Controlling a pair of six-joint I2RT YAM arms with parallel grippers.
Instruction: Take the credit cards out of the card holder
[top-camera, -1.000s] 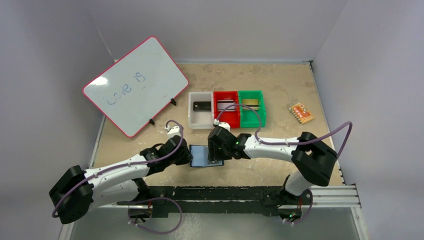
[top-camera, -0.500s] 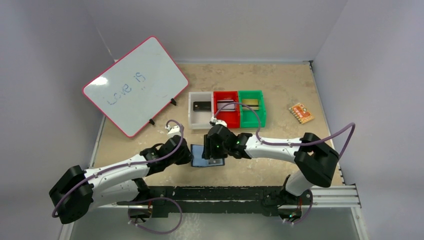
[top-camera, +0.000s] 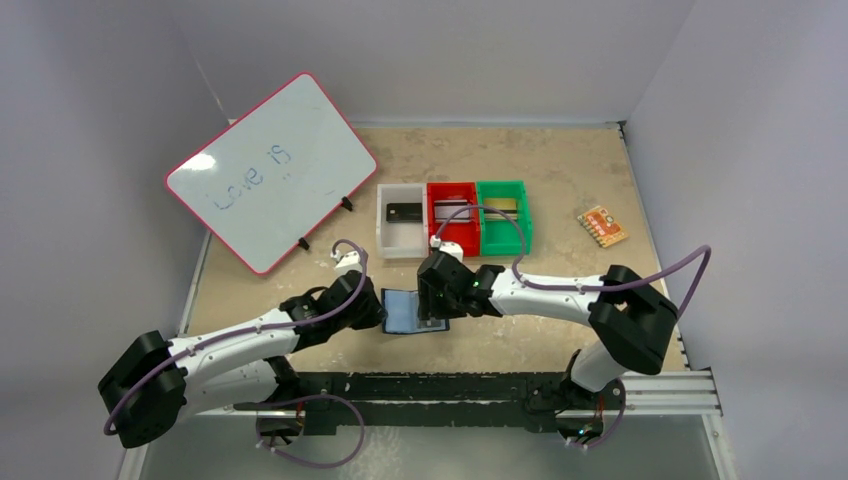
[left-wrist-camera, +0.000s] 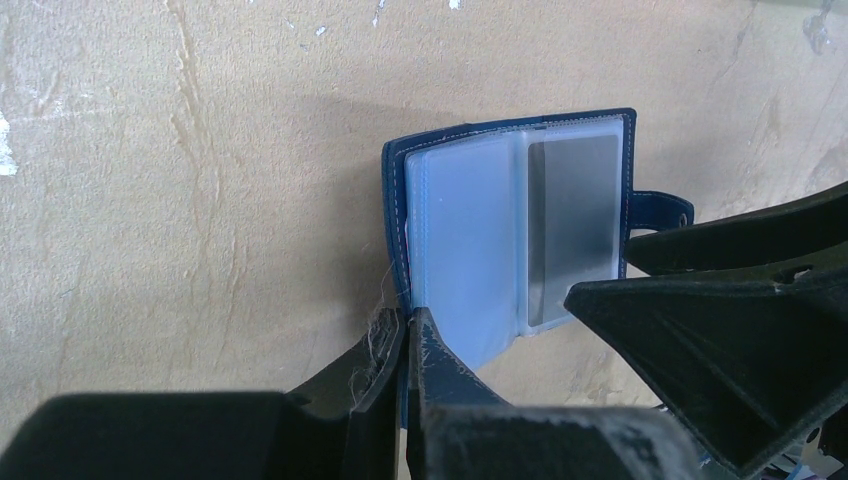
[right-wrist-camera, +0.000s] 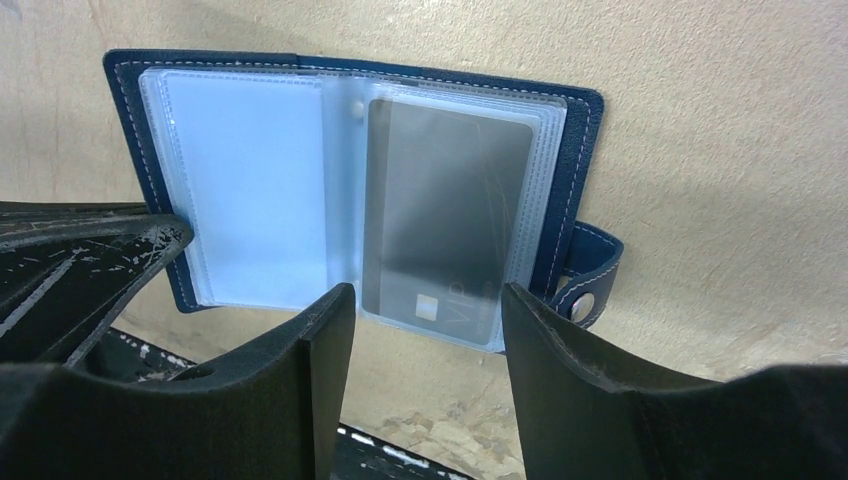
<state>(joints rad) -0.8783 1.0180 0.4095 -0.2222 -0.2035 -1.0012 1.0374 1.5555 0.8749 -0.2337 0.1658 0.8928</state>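
Observation:
The navy card holder (top-camera: 400, 311) lies open on the table between the two arms, its pale blue clear sleeves up. A dark grey credit card (right-wrist-camera: 445, 210) sits in the right-hand sleeve, and the snap tab (right-wrist-camera: 581, 305) sticks out at the right. My left gripper (left-wrist-camera: 410, 325) is shut on the holder's (left-wrist-camera: 470, 240) left cover edge. My right gripper (right-wrist-camera: 425, 295) is open just above the near edge of the card, one finger on each side of it, touching nothing. From above, the right gripper (top-camera: 432, 308) covers the holder's right half.
Behind the holder stand a white bin (top-camera: 402, 242), a red bin (top-camera: 460, 240) and a green bin (top-camera: 505, 238), each with a card inside. A pink-framed whiteboard (top-camera: 270, 170) leans at the back left. An orange patterned piece (top-camera: 602, 225) lies at the far right.
The left jaws have closed onto the holder's left edge. The right gripper has shifted slightly over the holder's right half and stays open.

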